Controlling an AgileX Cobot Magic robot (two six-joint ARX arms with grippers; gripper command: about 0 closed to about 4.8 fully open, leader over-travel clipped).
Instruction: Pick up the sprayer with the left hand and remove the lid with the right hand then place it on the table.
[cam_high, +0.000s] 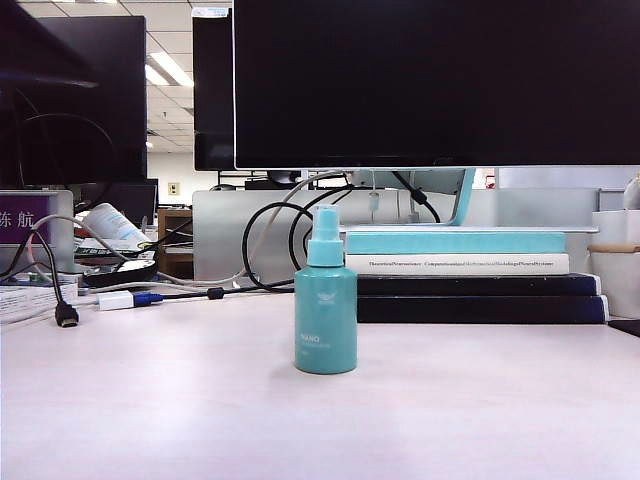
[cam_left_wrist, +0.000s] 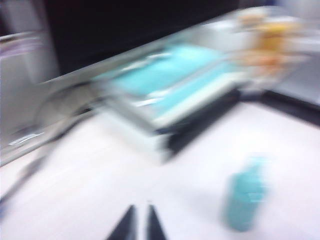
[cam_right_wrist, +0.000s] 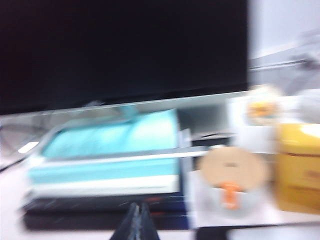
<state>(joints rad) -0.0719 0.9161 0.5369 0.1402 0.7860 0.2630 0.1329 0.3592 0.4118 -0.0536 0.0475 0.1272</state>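
The teal sprayer (cam_high: 326, 320) stands upright in the middle of the pale table (cam_high: 150, 400), with the clear lid (cam_high: 326, 222) still over its nozzle. Only my left gripper shows in the exterior view. In the blurred left wrist view my left gripper (cam_left_wrist: 141, 210) hangs above bare table, its black tips nearly together with only a thin slit and nothing between them; the sprayer (cam_left_wrist: 245, 197) stands well off to one side of it. My right gripper (cam_right_wrist: 137, 207) has its tips pressed together, empty, and points toward the stack of books (cam_right_wrist: 105, 160). The sprayer is out of the right wrist view.
Behind the sprayer lies a stack of books (cam_high: 455, 270) under a large dark monitor (cam_high: 430, 80). Cables and a plug (cam_high: 65, 315) lie at the left. A yellow box (cam_right_wrist: 297, 170) and a round-lidded container (cam_right_wrist: 231, 172) stand beside the books.
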